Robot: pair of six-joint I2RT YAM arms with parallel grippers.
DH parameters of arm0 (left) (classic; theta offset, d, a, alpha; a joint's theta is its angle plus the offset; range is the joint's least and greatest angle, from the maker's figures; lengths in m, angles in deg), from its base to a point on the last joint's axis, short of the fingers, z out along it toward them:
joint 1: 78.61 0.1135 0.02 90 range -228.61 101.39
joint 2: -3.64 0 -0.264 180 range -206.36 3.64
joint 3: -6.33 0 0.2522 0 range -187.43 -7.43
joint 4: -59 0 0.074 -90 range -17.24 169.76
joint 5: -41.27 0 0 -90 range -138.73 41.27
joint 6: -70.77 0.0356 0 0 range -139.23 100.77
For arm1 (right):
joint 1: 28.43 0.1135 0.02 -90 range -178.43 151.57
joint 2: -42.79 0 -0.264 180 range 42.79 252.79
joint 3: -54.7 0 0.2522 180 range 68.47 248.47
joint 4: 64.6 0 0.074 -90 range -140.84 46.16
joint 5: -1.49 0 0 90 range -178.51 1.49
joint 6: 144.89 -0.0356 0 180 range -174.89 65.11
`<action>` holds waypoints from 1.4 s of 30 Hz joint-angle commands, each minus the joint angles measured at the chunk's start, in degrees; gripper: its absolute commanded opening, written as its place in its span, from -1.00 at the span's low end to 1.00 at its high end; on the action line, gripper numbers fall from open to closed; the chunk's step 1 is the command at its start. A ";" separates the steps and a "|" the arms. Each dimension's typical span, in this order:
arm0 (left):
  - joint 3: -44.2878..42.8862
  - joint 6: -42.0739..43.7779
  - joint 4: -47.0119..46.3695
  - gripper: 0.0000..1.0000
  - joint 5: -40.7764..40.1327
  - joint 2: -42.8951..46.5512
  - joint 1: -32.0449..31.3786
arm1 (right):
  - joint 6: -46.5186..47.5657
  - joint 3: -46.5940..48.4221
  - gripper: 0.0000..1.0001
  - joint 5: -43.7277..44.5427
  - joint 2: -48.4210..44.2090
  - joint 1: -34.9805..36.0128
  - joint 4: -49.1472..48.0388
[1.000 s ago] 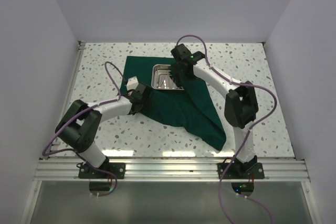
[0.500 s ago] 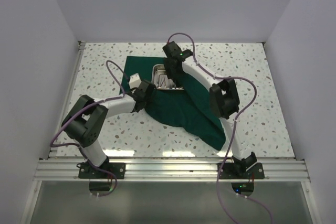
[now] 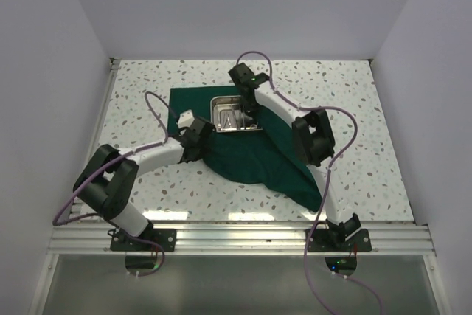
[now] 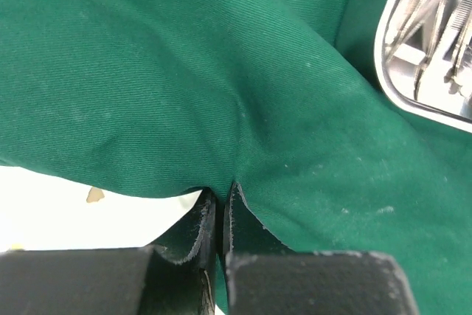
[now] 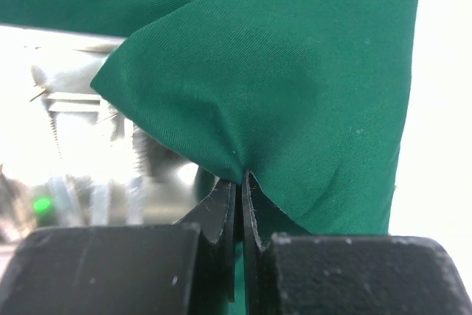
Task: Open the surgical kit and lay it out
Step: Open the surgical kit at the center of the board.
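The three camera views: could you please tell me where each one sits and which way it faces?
Top external: above and behind the bases, looking down on the green cloth and steel tray; left arm and right arm show.
Left wrist: on the wrist, facing along the left gripper, shut on cloth.
Right wrist: likewise, right gripper pinching a cloth fold.
Shared: all show cloth and tray.

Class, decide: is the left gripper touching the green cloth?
Touching. The left wrist view shows the left gripper pinching a fold of the green cloth between shut fingers.
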 commanded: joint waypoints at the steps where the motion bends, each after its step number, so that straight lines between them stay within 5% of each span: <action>1: 0.22 -0.32 8.39 -1.00 0.54 3.85 -0.43 | 0.12 1.21 -1.00 3.50 -1.80 -1.28 -0.15; 11: 3.64 0.82 21.84 -1.00 1.41 19.04 -0.96 | 0.21 2.62 -1.00 6.49 -6.64 -9.63 -0.15; 28: 13.66 -4.36 35.21 -1.00 8.79 35.74 -1.40 | 1.79 2.89 -1.00 10.80 -0.49 -20.44 -2.78; 30: 14.10 -4.88 36.00 -0.88 10.11 36.90 -1.92 | 1.61 1.92 -1.00 10.98 0.56 -21.23 -2.96; 31: 14.28 -4.54 35.83 -0.59 11.77 37.25 -2.01 | 1.35 1.57 -1.00 10.89 1.00 -22.11 -3.40; 32: 15.06 -3.84 34.43 -0.32 13.09 36.99 -2.01 | 1.26 1.22 -0.89 10.89 1.87 -22.55 -3.32; 33: 15.42 -2.53 33.64 -0.03 16.33 36.38 -2.01 | 1.09 1.30 -0.57 11.06 2.49 -23.43 -2.62; 34: 15.60 -1.73 32.93 0.51 18.10 34.46 -2.01 | 0.65 1.39 -0.02 10.98 2.85 -23.96 -2.18; 35: 15.25 -0.77 31.10 0.73 19.42 33.48 -2.10 | 0.38 1.82 0.96 11.07 3.20 -24.40 -1.65; 37: 10.63 1.52 31.25 0.99 18.31 31.20 -2.89 | -0.75 2.79 0.97 11.77 3.73 -25.54 0.97; 42: -4.24 7.22 35.12 0.99 5.22 26.98 -2.28 | -0.76 0.25 0.97 13.18 -3.71 -26.16 0.82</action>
